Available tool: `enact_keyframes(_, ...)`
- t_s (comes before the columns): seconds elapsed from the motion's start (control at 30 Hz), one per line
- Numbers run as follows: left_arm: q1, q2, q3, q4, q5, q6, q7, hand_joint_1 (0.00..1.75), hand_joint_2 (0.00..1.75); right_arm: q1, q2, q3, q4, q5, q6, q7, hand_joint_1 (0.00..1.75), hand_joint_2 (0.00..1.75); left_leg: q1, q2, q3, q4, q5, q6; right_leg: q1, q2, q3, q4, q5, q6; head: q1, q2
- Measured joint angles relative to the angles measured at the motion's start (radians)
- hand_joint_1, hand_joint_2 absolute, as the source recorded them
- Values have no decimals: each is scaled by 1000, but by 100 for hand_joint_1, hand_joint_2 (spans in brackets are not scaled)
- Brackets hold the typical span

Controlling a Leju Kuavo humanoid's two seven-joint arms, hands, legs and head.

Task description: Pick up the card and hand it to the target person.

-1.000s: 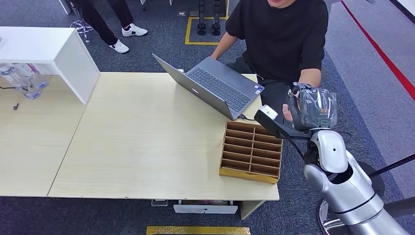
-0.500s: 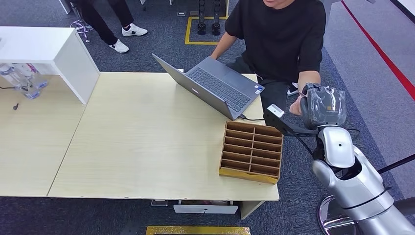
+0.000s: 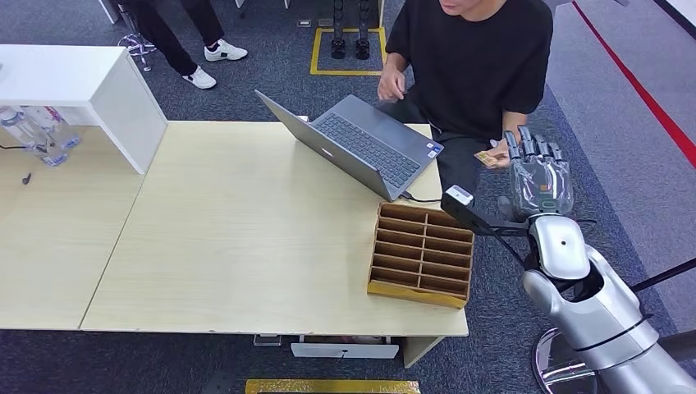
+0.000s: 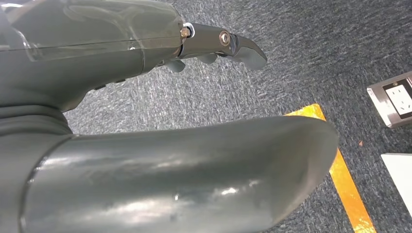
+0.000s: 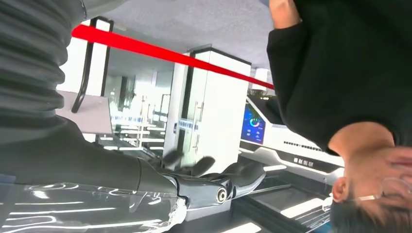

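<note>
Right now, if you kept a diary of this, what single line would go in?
stage: handover done | card: in person's hand | right hand: raised, fingers spread, holds nothing | left hand: hangs over carpet, holds nothing

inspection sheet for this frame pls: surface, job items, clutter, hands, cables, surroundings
Surface: light wood table, mostly bare.
Job's things: card in the person's hand, apart from the robot's fingers.
Clutter: open laptop at the far edge; empty cardboard divider tray at the near right corner; bottles under a white shelf far left.
Hands: right hand raised beside the table, fingers spread, holding nothing; left hand over the carpet, holding nothing.
Cables: black lead running from the laptop.
Surroundings: seated person in black behind the table; another person's legs far left; floor socket, yellow tape.
</note>
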Motion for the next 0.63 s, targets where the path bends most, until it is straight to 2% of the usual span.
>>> enact_keyframes(0.13,0,0,0,0,0,1,-1,0,0,12,6,-2,3,-27,-114,8,0,175,0,0,0,0,0,0,0,0,0,0,0,0,0,0)
enact_keyframes(0.27,2,0,0,0,0,6,-6,0,0,37,25,-10,-2,-101,-303,-5,0,175,0,0,0,0,0,0,0,0,0,0,0,0,0,0)
enact_keyframes(0.37,7,0,1,0,1,14,-14,0,0,58,54,-20,-13,-153,-441,-38,0,175,0,0,0,0,0,0,0,0,0,0,0,0,0,0)
enact_keyframes(0.53,17,0,1,0,3,24,-19,0,0,104,114,-20,-33,-177,-562,-76,0,175,0,0,0,0,0,0,0,0,0,0,0,0,0,0)
enact_keyframes(0.63,24,0,3,0,4,34,-24,0,0,141,162,-22,-41,-248,-632,-152,0,175,1,0,0,-1,0,0,1,0,0,0,0,0,0,0)
